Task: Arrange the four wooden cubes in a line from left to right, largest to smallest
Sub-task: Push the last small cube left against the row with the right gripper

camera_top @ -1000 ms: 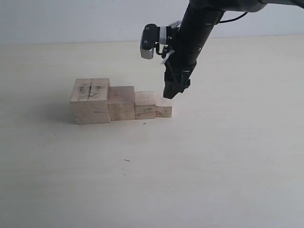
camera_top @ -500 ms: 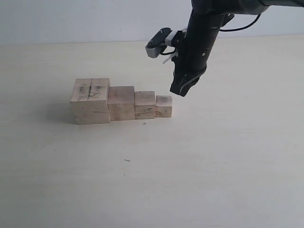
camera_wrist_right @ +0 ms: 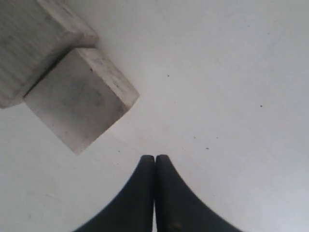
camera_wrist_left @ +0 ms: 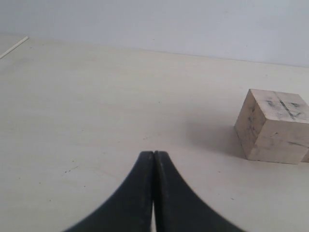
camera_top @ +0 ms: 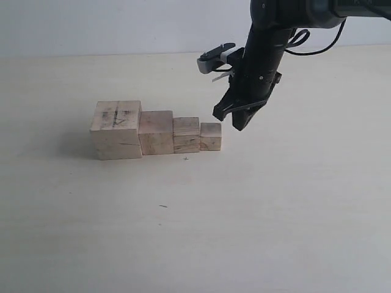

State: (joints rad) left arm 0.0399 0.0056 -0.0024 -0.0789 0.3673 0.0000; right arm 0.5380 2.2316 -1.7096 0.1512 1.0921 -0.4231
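Observation:
Four wooden cubes sit in a touching row on the table. From left to right they are the largest cube (camera_top: 116, 129) with pencil scribbles on top, the second cube (camera_top: 156, 131), the third cube (camera_top: 186, 134) and the smallest cube (camera_top: 210, 136). My right gripper (camera_top: 229, 121) hangs just right of and slightly above the smallest cube, shut and holding nothing. Its wrist view shows the shut tips (camera_wrist_right: 155, 157) over bare table, with the smallest cube (camera_wrist_right: 79, 104) and the third cube (camera_wrist_right: 34, 43) nearby. My left gripper (camera_wrist_left: 153, 152) is shut and empty, with the largest cube (camera_wrist_left: 273, 125) some way beyond it.
The pale table (camera_top: 275, 213) stretches wide around the row. A small dark mark (camera_top: 163, 206) lies on it in front of the cubes. The left arm does not show in the exterior view.
My right gripper has moved right and away from the smallest cube and has turned at the wrist. The four cubes have stayed in place.

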